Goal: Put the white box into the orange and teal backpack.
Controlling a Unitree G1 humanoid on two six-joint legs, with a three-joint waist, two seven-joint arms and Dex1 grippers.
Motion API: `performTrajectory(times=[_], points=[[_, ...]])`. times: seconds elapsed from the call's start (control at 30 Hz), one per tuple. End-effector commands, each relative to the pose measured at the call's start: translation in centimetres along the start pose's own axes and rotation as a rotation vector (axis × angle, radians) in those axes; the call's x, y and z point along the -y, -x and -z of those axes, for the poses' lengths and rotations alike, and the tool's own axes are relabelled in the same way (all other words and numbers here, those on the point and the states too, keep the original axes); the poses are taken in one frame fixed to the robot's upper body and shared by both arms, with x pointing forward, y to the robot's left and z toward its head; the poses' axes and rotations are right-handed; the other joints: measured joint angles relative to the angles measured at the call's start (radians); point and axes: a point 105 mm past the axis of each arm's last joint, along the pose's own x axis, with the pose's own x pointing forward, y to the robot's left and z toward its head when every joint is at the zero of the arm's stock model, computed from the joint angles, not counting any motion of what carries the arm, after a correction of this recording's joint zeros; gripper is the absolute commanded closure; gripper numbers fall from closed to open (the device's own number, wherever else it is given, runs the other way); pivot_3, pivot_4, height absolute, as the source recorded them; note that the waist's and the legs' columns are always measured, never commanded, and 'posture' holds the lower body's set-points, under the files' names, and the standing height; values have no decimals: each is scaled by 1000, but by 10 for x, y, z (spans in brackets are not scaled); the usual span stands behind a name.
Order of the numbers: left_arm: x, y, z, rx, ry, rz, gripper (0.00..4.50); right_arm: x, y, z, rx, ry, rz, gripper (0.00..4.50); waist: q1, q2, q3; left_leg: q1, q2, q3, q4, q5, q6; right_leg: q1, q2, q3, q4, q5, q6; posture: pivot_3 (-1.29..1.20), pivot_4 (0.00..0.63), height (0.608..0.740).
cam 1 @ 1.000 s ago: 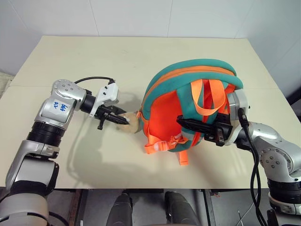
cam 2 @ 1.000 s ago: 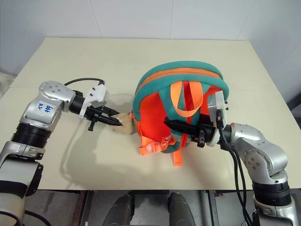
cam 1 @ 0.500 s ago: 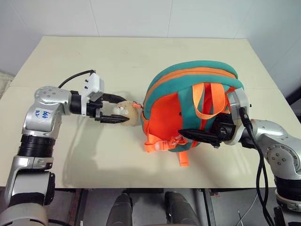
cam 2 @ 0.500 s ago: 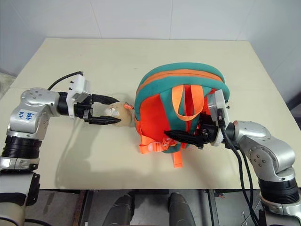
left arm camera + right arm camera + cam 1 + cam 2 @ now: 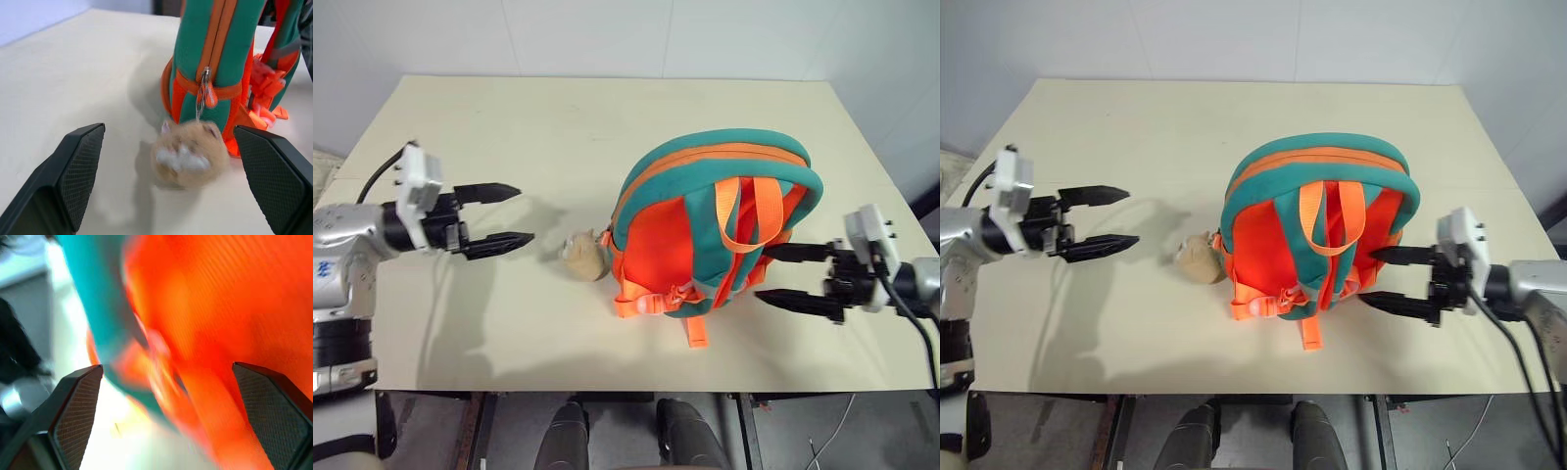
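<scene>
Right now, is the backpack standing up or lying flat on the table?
Standing up. The orange and teal backpack rests on its base, straps facing the camera, with neither gripper touching it.

A pale cream worktop (image 5: 558, 127) with a smooth matte surface (a few faint scuffs mark its far half) spans nearly the whole width of the head views. Behind its far edge stands a wall (image 5: 607, 34) of large white tiles with thin grey joints. Under the near edge runs a dark metal frame (image 5: 1234, 406), and beyond the left corner lies a strip of grey floor (image 5: 323, 166).
</scene>
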Motion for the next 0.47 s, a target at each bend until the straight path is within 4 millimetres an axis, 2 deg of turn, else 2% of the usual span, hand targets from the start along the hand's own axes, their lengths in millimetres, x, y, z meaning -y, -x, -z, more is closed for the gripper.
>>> performTrajectory(times=[0.03, 0.1, 0.2, 0.3, 0.47], points=[[3, 12, -19, 79, -70, -16, 0, 21, 27, -2, -32, 74, 100, 32, 0, 0, 0, 0, 0, 0, 0, 0, 0, 0, 0, 0, 0, 0, 0, 0, 150, 740], [5, 17, -19, 100, -80, -29, 0, 38, 41, -1, -27, 93, 179, 32, -1, 0, 0, 1, 0, 1, 1, 0, 0, 0, 0, 0, 0, 0, 0, 0, 150, 740], [7, 21, -22, 130, -92, -21, 0, 53, 49, -13, 54, 119, 225, 32, -3, 1, 0, 1, 0, 3, 2, 1, 1, 1, -1, 1, -2, 1, -1, 0, 150, 740], [8, 32, -19, 154, -91, -35, 0, 59, 54, -20, 130, 129, 231, 32, -5, 1, 0, 2, 0, 4, 2, 1, 1, 1, -1, 2, -3, 2, -1, 0, 150, 740], [11, 41, -20, 163, -85, -44, 0, 60, 59, -11, 86, 122, 209, 32, -4, 1, 0, 2, 0, 5, 0, 1, 2, 1, -1, 4, -3, 3, 1, 0, 150, 740]])
